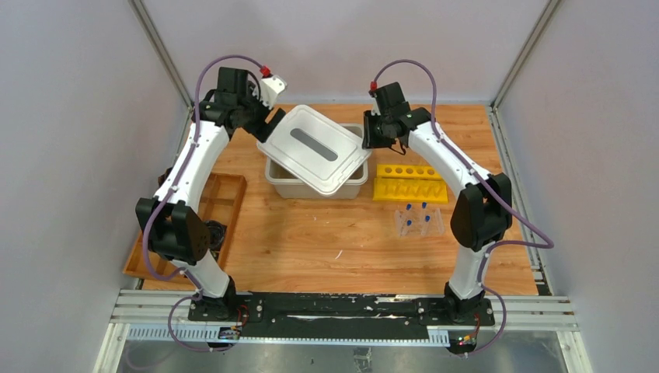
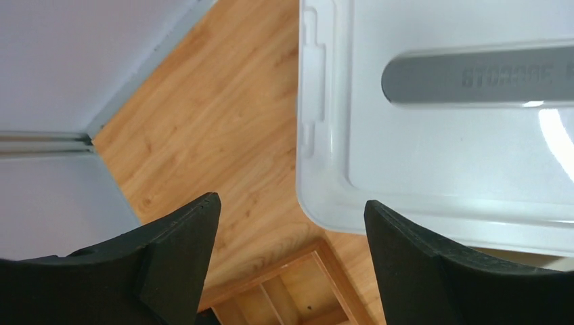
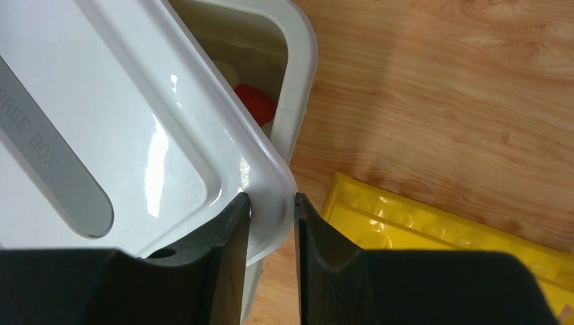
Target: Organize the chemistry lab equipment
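Note:
A white storage box (image 1: pixel 278 183) stands at the table's back middle, and its white lid (image 1: pixel 315 148) with a grey handle lies askew on top. My right gripper (image 3: pixel 271 203) is shut on the lid's (image 3: pixel 135 122) rim at its right corner; it also shows in the top view (image 1: pixel 373 140). My left gripper (image 2: pixel 291 210) is open and empty, hovering beside the lid's (image 2: pixel 440 149) left edge. A red part (image 3: pixel 256 103) shows inside the box (image 3: pixel 298 74). Several blue-capped test tubes (image 1: pixel 417 220) stand in a clear holder at the right. Beakers and cup are hidden.
A yellow test-tube rack (image 1: pixel 409 183) lies right of the box, close under my right gripper (image 3: pixel 420 223). A wooden compartment tray (image 1: pixel 219 198) sits along the left edge, with a dark object at its near end; it also shows in the left wrist view (image 2: pixel 325 271).

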You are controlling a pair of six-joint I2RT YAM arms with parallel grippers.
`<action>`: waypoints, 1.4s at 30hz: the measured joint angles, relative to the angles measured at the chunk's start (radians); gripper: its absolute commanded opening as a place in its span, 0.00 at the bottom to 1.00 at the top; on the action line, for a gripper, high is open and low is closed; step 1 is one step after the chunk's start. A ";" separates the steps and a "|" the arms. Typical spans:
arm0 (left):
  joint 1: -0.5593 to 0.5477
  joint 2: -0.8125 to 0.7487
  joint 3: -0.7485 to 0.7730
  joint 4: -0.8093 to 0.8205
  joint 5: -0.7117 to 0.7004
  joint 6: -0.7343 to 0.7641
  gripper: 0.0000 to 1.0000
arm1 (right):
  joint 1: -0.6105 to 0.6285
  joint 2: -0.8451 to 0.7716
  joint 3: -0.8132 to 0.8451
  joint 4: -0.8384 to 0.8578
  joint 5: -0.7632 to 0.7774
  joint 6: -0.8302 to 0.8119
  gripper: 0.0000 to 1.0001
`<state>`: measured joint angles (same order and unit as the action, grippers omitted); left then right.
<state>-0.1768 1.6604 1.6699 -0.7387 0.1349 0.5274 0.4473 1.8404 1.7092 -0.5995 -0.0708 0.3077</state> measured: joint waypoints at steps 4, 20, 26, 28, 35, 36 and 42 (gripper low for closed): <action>0.000 0.013 0.048 0.011 0.014 -0.009 0.82 | -0.001 0.019 0.029 -0.019 -0.020 -0.048 0.27; 0.005 0.035 -0.048 -0.032 0.016 0.046 0.75 | -0.037 0.154 0.236 -0.109 -0.106 -0.233 0.54; 0.005 0.029 -0.086 -0.039 0.032 0.041 0.69 | -0.051 0.180 0.311 -0.123 -0.101 -0.225 0.62; 0.005 0.018 -0.098 -0.042 0.043 0.038 0.69 | -0.051 0.172 0.314 -0.120 -0.094 -0.208 0.62; 0.005 -0.027 -0.122 -0.050 0.074 0.003 0.68 | -0.051 0.043 0.195 -0.122 -0.079 -0.047 0.52; 0.005 -0.031 -0.123 -0.050 0.077 -0.003 0.68 | -0.050 0.002 0.152 -0.117 -0.077 -0.013 0.52; 0.005 -0.044 -0.125 -0.050 0.083 -0.038 0.68 | -0.019 -0.194 -0.104 -0.047 -0.056 0.133 0.52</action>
<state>-0.1715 1.6165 1.5452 -0.7887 0.2180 0.4892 0.4278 1.6463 1.6054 -0.6464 -0.1272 0.4408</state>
